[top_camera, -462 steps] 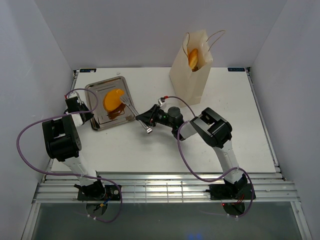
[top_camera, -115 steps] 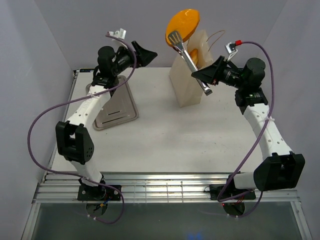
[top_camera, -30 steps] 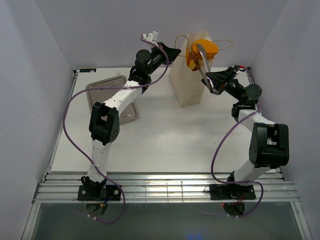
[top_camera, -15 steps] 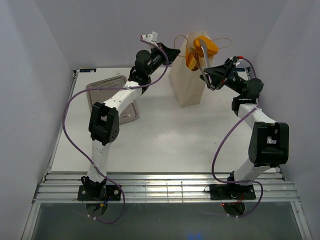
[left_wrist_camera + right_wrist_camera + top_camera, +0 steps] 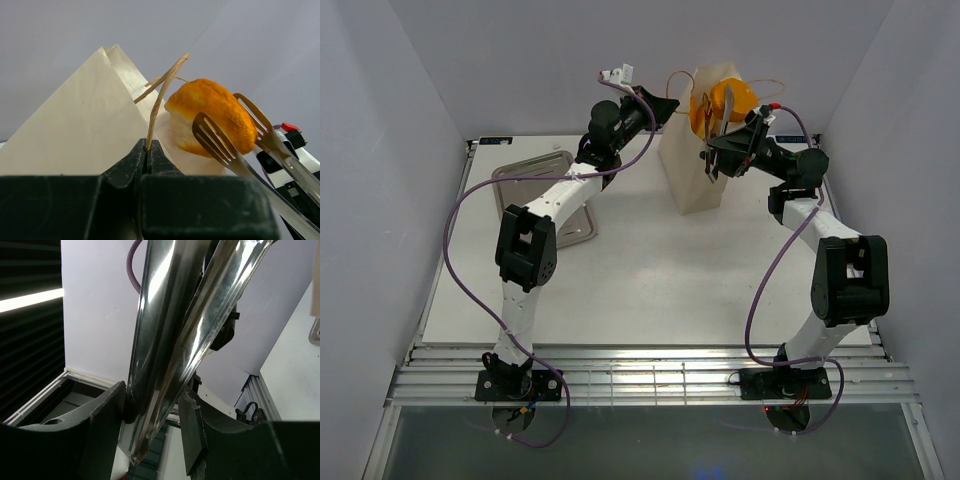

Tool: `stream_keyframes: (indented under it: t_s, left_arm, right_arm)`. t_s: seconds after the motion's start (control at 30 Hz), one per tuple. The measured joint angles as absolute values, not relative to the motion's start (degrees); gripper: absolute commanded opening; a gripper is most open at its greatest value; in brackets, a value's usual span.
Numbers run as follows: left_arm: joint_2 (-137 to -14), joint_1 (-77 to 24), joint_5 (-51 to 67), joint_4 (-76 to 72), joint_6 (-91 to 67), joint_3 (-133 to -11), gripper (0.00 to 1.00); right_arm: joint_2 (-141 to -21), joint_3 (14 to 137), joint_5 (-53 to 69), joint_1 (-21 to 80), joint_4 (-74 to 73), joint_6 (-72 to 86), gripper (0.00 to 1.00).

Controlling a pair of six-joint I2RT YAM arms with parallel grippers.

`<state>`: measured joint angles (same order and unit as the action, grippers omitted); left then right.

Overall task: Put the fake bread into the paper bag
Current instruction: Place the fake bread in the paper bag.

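And there we had it: the left gripper (image 5: pixel 148 150) was clenched tight on one thin looped cord handle (image 5: pixel 161 97) of the tall cream-beige paper carrier bag (image 5: pixel 692 178). The cord ran up out of the closed fingertips in the left wrist view. The bag stood upright at the far side of the white table (image 5: pixel 670 280), and the left arm reached to its top left corner.

Over on the other side, the right gripper (image 5: pixel 150 427) was grasping the handles of the silver metal tongs (image 5: pixel 222 147), its two fingers pressed against the shiny arms. At the far end, the tongs' slotted blades squeezed a glossy golden-orange oval toy bread roll (image 5: pixel 210 117) from both sides.

We saw that roll up in the air at the bag's open mouth, right beside the raised cord. More orange showed just left of it at the opening. We could not tell whether that was the same roll, or whether the roll touched the paper.

The shiny rectangular steel tray (image 5: pixel 517 182) lay well apart, at the left of the table, partly under the left arm.
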<state>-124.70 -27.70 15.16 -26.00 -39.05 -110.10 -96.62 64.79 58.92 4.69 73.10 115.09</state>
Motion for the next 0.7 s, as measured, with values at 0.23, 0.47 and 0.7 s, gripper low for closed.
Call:
stream_keyframes:
  t_s: [0.23, 0.47, 0.7]
  left_arm:
    - [-124.4, -27.7, 14.8, -26.1, -39.0, -109.2, 0.00]
    - [-124.0, -27.7, 14.4, -26.2, -39.1, -108.6, 0.00]
    - [-124.0, -27.7, 14.3, -26.2, -39.3, -108.3, 0.00]
  right_arm:
    - [-97.0, 67.9, 60.6, 6.5, 73.5, 115.1, 0.47]
    - [-98.6, 71.9, 62.6, 7.9, 73.7, 114.3, 0.47]
    - [-104.8, 79.5, 63.8, 11.4, 74.0, 113.6, 0.32]
